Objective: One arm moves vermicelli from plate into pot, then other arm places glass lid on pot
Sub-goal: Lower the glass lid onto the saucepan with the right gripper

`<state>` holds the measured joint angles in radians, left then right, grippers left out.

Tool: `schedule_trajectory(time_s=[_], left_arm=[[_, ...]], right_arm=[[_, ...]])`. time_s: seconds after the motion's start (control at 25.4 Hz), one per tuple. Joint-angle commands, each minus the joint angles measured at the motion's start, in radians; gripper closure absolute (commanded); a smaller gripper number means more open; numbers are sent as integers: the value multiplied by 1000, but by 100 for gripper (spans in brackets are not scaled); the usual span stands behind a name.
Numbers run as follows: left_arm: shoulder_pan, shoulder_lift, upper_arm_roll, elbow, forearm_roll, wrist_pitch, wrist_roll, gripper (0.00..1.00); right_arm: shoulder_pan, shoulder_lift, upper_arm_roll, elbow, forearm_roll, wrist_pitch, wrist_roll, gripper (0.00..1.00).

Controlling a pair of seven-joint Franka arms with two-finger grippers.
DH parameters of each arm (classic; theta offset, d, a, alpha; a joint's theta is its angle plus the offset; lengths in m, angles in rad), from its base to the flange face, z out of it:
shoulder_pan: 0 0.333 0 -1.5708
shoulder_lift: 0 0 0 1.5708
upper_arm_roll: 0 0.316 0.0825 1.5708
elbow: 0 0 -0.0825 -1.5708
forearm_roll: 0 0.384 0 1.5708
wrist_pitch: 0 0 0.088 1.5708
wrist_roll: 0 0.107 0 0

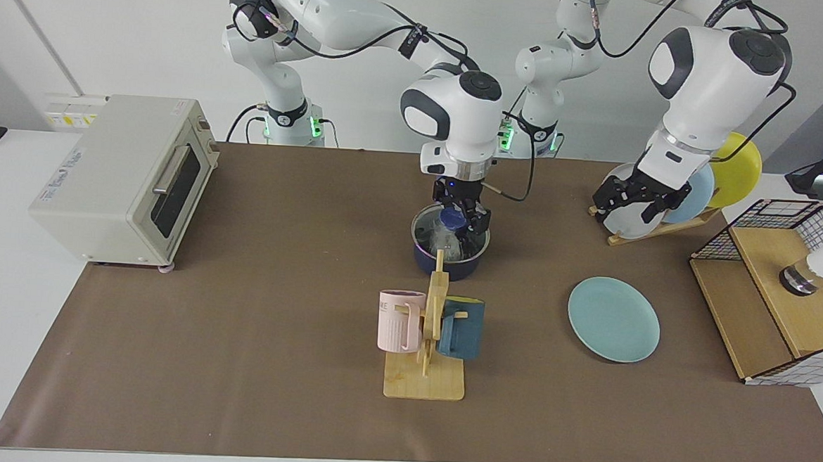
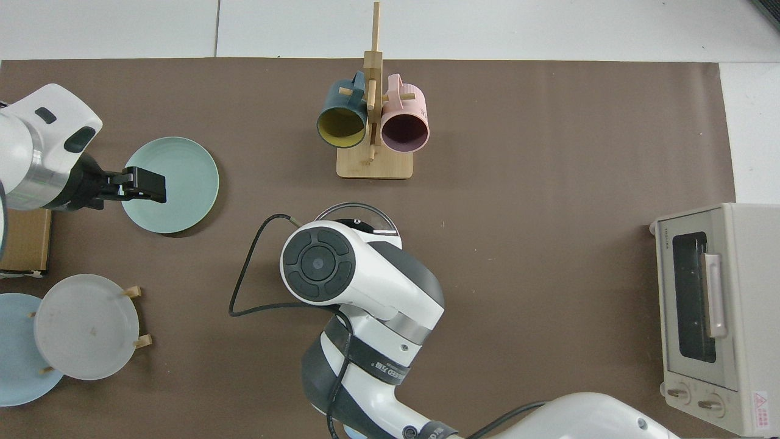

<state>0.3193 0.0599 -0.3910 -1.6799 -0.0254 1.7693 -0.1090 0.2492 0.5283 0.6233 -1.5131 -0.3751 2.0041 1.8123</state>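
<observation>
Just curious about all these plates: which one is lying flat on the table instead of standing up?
The teal-green plate; the grey, light-blue and yellow ones stand in the rack.

The mug rack (image 1: 429,330) stands close in front of the right gripper (image 1: 463,218); bare mat (image 1: 276,252) lies open on both flanks.

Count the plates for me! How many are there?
4. One teal plate lies flat on the table. A grey plate, a light-blue plate and a yellow plate stand in the rack. More could hide behind the arm.
</observation>
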Motion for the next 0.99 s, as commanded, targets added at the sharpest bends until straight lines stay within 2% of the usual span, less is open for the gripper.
schedule_trajectory(time_s=[0.0, 0.59, 0.71, 0.87, 0.95], left_arm=[[1, -5, 0, 16, 18, -19, 5, 0], [-43, -18, 37, 14, 18, -36, 5, 0], [-98, -25, 110, 14, 18, -45, 5, 0], [-219, -32, 256, 14, 18, -57, 5, 0], [-233, -35, 276, 14, 18, -57, 5, 0]], right_arm=[[7, 30, 12, 31, -27, -16, 74, 100], [5, 29, 21, -36, -31, 56, 153, 100], [4, 29, 21, -39, -31, 56, 153, 100], [1, 29, 21, -39, -24, 54, 151, 100], [-1, 29, 21, -39, -21, 53, 151, 100]])
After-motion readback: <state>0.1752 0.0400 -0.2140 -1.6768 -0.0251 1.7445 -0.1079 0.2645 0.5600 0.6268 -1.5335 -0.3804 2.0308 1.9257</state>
